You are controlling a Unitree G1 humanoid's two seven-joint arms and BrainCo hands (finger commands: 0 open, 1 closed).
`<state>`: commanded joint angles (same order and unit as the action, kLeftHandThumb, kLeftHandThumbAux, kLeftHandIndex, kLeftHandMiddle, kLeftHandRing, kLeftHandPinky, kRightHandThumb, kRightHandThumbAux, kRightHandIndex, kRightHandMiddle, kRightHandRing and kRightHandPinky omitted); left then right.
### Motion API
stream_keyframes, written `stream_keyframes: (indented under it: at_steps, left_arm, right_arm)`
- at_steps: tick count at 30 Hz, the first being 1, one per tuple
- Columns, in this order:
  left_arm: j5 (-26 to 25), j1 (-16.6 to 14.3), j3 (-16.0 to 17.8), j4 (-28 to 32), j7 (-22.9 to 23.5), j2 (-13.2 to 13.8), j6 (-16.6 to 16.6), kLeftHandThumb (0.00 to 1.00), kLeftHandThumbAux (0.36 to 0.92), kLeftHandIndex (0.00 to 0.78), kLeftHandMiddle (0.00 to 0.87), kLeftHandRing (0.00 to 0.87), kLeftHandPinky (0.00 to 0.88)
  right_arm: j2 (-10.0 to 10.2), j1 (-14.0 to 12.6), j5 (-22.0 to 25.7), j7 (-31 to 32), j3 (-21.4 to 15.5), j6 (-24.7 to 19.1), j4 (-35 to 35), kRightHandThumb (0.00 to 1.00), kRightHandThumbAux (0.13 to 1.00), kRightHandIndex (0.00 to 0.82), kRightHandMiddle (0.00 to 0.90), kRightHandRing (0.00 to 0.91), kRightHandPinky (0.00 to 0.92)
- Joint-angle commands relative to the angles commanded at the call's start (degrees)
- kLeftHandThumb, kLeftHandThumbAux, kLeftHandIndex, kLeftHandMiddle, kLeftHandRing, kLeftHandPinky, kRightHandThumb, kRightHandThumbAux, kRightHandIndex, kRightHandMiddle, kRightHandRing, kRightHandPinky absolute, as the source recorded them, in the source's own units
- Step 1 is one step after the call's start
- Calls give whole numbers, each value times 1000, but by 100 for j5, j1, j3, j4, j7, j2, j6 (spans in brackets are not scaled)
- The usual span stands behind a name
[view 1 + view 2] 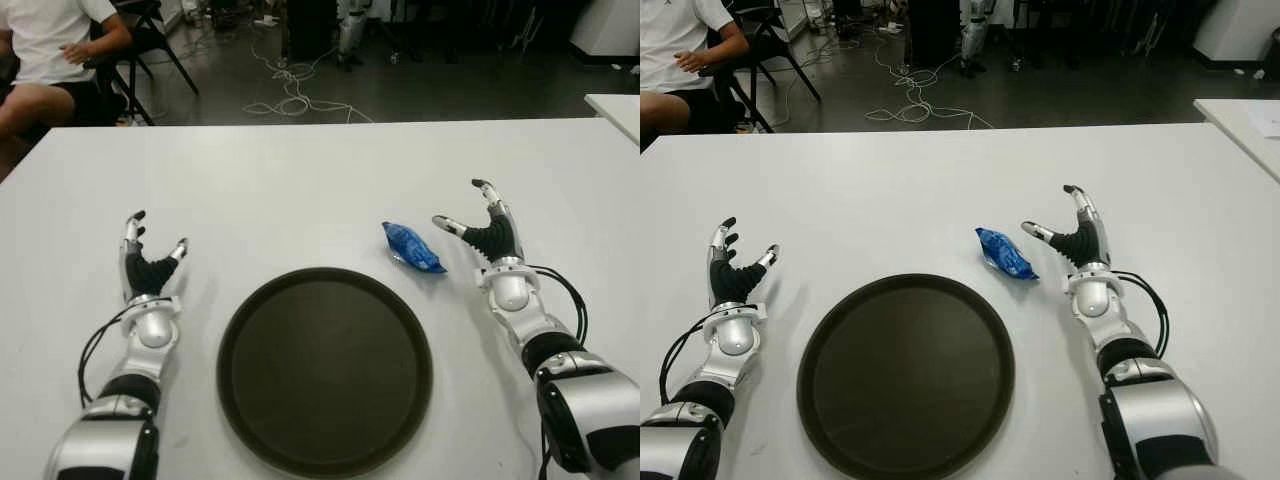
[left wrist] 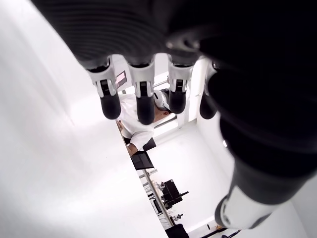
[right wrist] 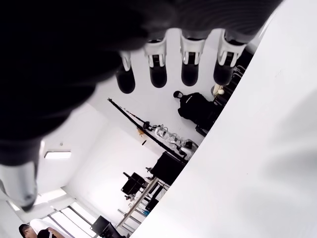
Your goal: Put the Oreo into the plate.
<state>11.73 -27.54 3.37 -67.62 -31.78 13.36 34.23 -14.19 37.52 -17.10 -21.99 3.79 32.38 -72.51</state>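
Oreo packet, blue wrapper, lies flat on the white bench, just beyond the far right rim of the plate and not on it. Plate is round, dark brown, with a raised rim, nothing inside; sits at the near centre of the bench between the two arms. Right hand shows just to the right of the packet, near it but apart, a strip of bare bench between thumb tip and wrapper. Right hand's fingers are spread and extended, thumb angled toward the packet, grasping nothing; right wrist view confirms four fingertips straight out with only bench and room beyond them. Left hand shows to the left of the plate, well apart from the packet, with the plate between them. Its fingers likewise point up and away, released, nothing held; left wrist view shows the fingertips extended mostly against the room, the bare white bench off to the left. Black cables run along both forearms. Beyond the far edge of the bench: dark floor with loose white cables, and a seated person in a white shirt at the far left, on a black chair.
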Motion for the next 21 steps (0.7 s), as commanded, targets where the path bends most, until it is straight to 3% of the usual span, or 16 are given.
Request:
stream_keyframes:
  at_steps: [4, 8, 21]
  left_arm:
    - [-24, 3, 15, 0, 29, -5, 22, 215, 778, 118, 77, 78, 93]
    - [-49, 5, 29, 3, 53, -12, 41, 224, 783, 120, 83, 91, 137]
    - [-25, 1, 17, 2, 37, -3, 20, 245, 797, 120, 75, 85, 116]
  right_arm:
    - [-2, 3, -28, -23, 18, -32, -7, 0, 540, 9, 0, 0, 0]
    - [9, 10, -22, -16, 12, -73, -11, 0, 544, 6, 0, 0, 0]
    - [23, 9, 18, 70, -7, -105, 6, 0, 518, 4, 0, 0, 0]
